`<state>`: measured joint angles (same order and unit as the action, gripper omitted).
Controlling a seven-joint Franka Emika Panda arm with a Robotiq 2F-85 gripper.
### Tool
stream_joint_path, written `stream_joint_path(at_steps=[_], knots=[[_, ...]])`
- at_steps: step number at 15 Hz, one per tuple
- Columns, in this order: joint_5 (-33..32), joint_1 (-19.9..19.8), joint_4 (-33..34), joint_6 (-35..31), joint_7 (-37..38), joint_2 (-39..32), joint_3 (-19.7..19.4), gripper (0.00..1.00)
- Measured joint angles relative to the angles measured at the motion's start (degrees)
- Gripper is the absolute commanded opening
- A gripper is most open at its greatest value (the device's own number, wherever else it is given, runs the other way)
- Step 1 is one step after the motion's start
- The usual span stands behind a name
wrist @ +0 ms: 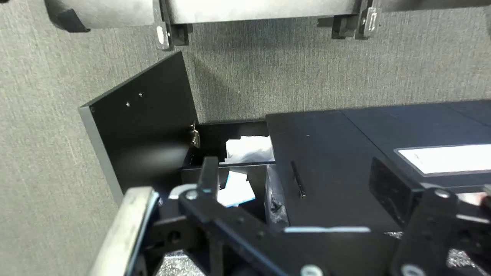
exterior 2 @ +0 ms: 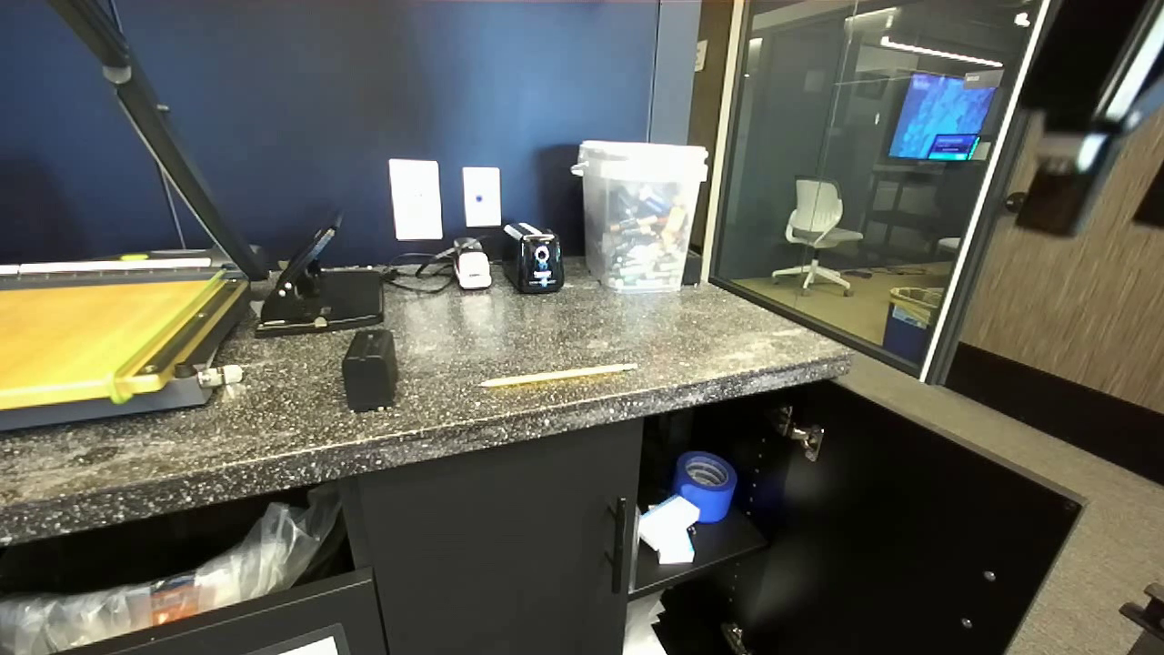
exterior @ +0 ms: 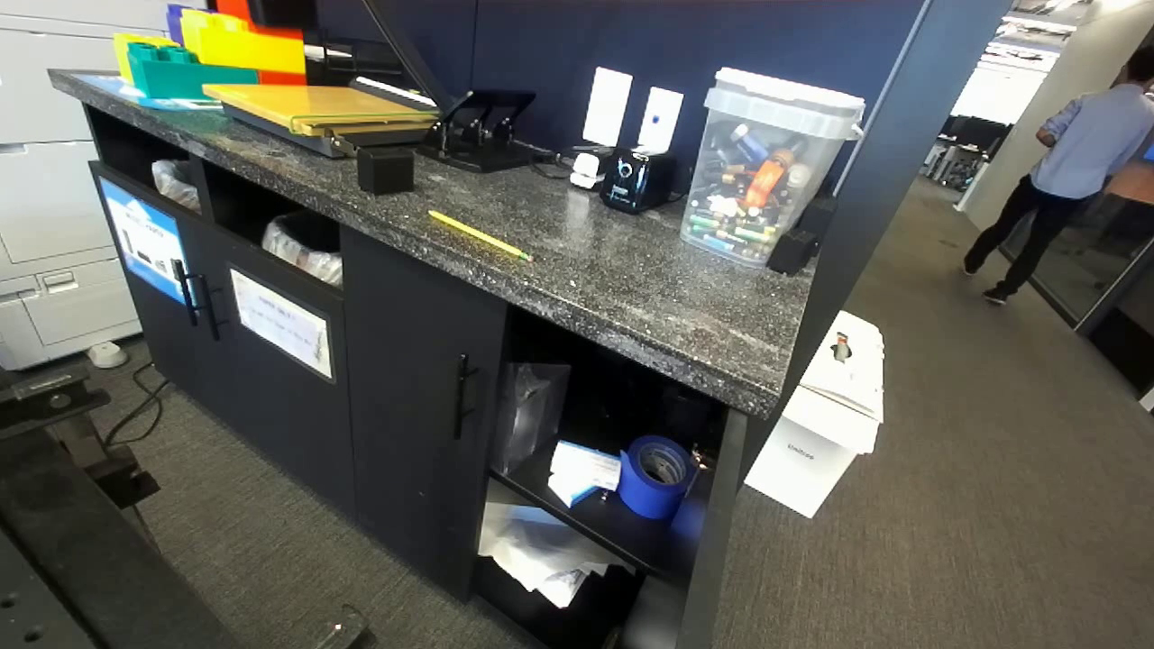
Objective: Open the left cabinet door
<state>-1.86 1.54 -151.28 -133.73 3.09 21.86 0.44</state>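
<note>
The left cabinet door [exterior: 410, 424] is a plain matte-black panel. It is shut in both exterior views, also here [exterior 2: 496, 555], and in the wrist view [wrist: 333, 145]. Its black bar handle [exterior: 462, 397] stands upright near the edge beside the open compartment; it also shows in an exterior view [exterior 2: 620, 546] and in the wrist view [wrist: 298, 180]. My gripper [wrist: 301, 180] is open and empty in the wrist view. Its fingers are wide apart, with the handle seen between them, not touching it. Blurred dark gripper parts [exterior 2: 1082, 191] show at the upper right of an exterior view.
The right cabinet door [exterior 2: 909, 528] stands wide open. Its compartment holds blue tape [exterior: 656, 478] and a white box [exterior: 584, 470]. A pencil [exterior: 480, 236], a black block [exterior: 386, 169] and a tub of batteries [exterior: 766, 171] stand or lie on the speckled counter [exterior: 622, 279].
</note>
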Motion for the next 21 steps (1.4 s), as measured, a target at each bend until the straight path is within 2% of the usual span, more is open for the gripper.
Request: stream_joint_path(at_steps=[6, 11, 14, 21], knots=[[-0.1, 0.0, -2.1, -22.9, 0.8, -18.8, 0.3, 1.00], [-2.6, 1.5, 1.6, -39.4, 5.6, -36.4, -0.5, 1.00], [-1.1, 4.8, 6.8, -45.0, 7.7, -46.2, -1.5, 1.00], [5.6, 10.1, 23.3, -52.4, 9.9, -65.5, -1.4, 1.00]])
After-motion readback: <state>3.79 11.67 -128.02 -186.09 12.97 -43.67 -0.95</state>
